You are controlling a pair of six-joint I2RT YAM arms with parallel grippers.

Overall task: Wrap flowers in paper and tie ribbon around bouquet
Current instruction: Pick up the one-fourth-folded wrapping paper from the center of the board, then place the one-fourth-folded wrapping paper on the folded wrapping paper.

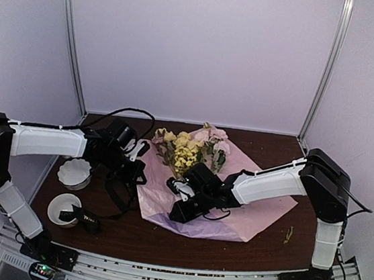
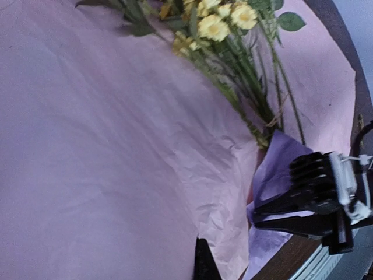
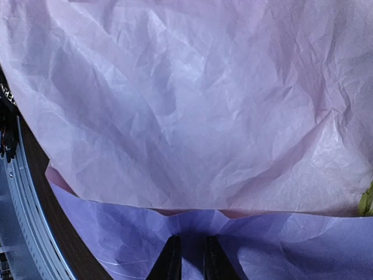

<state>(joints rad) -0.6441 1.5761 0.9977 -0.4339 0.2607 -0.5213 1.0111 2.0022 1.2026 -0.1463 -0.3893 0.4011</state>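
Writing: the only lettering in view is small white print on the black ribbon (image 1: pixel 87 221), seen from the top camera. It is too small to read. No brand marks or labels can be made out on the arms or elsewhere.

Ribbon: lies at the near left of the table (image 1: pixel 155 241), one end across the nearer of two white bowls (image 1: pixel 58 201). It is well apart from the right gripper only.

Paper (image 1: pixel 260 209): spread crinkled over the centre-right of the table. Its near edge is folded up, showing a bluer lilac underside.

Flowers (image 1: pixel 185 152): lie on the far left part of the paper, blooms toward the back wall. The left wrist view shows the stems (image 2: pixel 262 99) running down to the raised fold.

Right gripper (image 1: pixel 174 214): at the near left edge of the paper, jaws narrow. In the right wrist view (image 3: pixel 191 262) the two fingertips stand close together with the lilac fold between them. The left wrist view (image 2: pixel 259 214) shows the same fold pinched between its fingers, just below the stem ends.

Left gripper (image 1: pixel 138 168): at the paper's left edge, beside the flowers, jaws closed. Its own camera shows one dark tip (image 2: pixel 204 262) against the paper (image 2: pixel 116 146). It is possibly nipping the sheet, but this cannot be confirmed.
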